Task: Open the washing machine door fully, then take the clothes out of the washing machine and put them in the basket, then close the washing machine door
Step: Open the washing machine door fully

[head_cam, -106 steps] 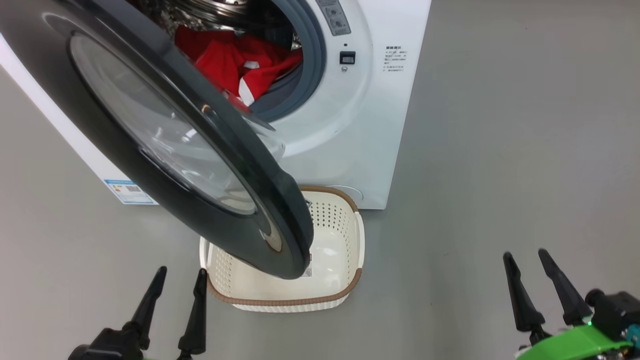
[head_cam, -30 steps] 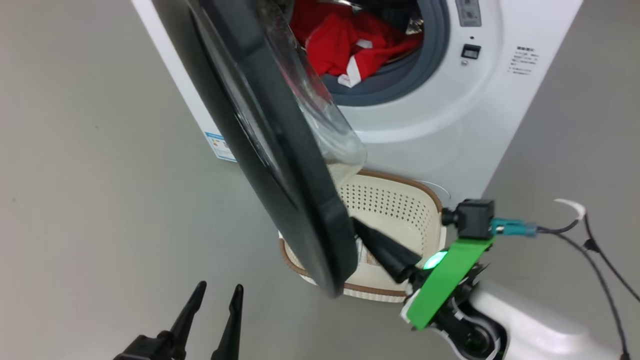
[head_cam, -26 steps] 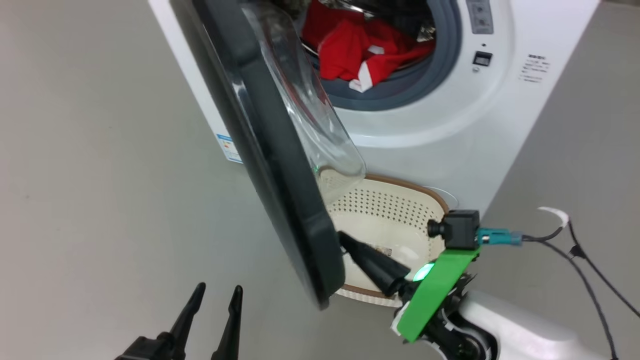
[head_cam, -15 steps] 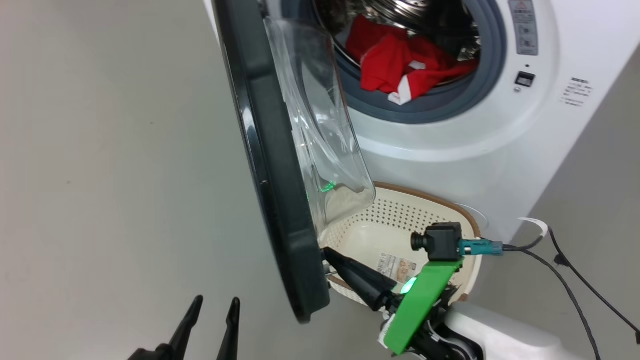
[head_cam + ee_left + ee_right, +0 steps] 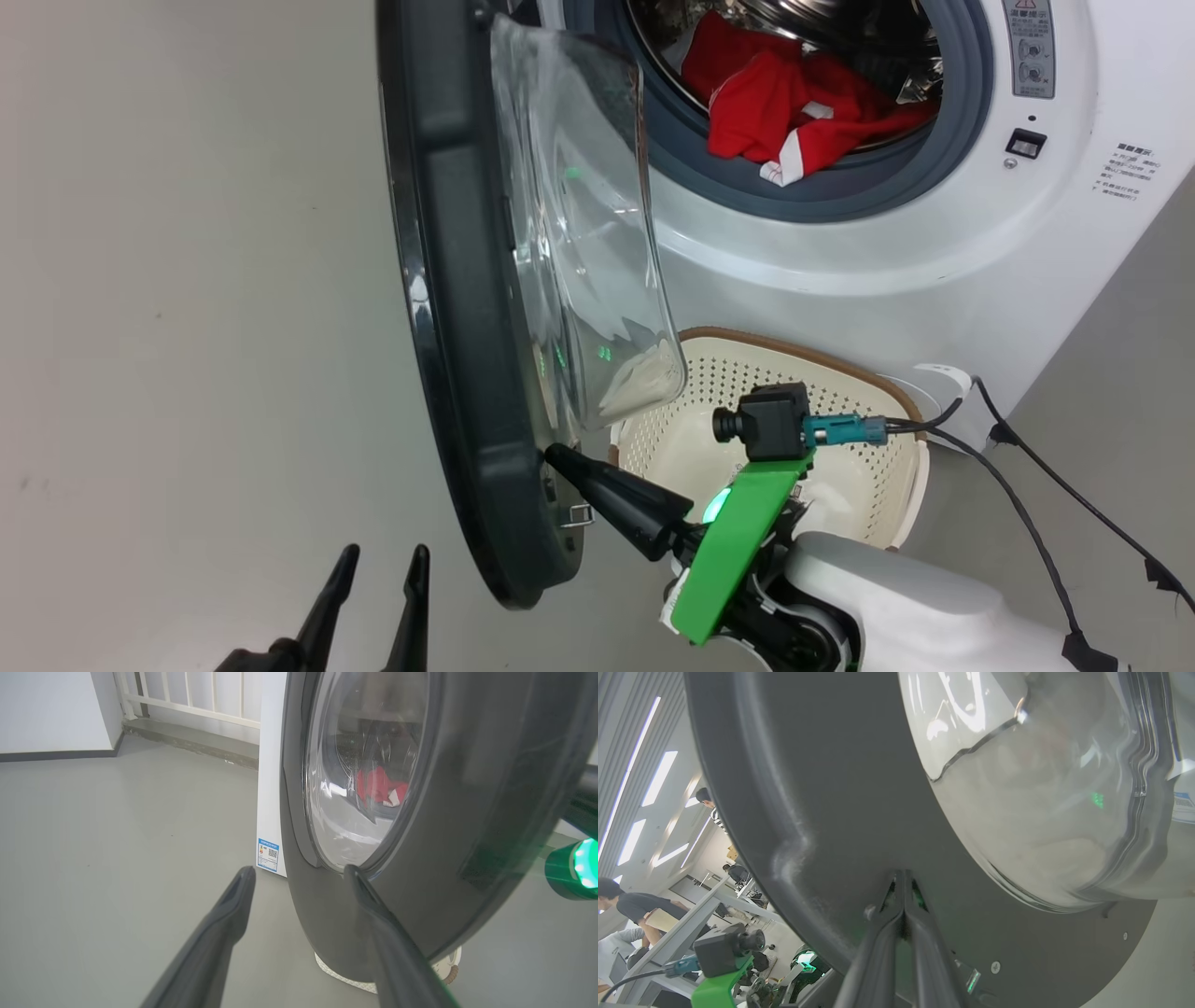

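The washing machine (image 5: 887, 261) stands open, with the red clothes (image 5: 794, 103) lying in its drum. The washing machine door (image 5: 467, 373) juts out edge-on, glass bowl (image 5: 579, 233) facing the machine. My right gripper (image 5: 551, 455) is shut with nothing in it, its tip pressed against the door's inner face near the lower rim; in the right wrist view the right gripper (image 5: 903, 875) touches the door (image 5: 822, 788). The cream basket (image 5: 794, 350) sits on the floor under the door. My left gripper (image 5: 373, 579) is open, on the door's outer side (image 5: 467, 812).
Black cables (image 5: 1027, 523) trail over the grey floor right of the basket. A blue label sticker (image 5: 268, 854) marks the machine's side. A white railing (image 5: 187, 700) lines the far wall. A person (image 5: 626, 903) shows at the left edge of the right wrist view.
The door has swung wider open, with my shut right gripper's tip now against its inner face. The head camera has turned too. My left gripper stays open, low at the left.
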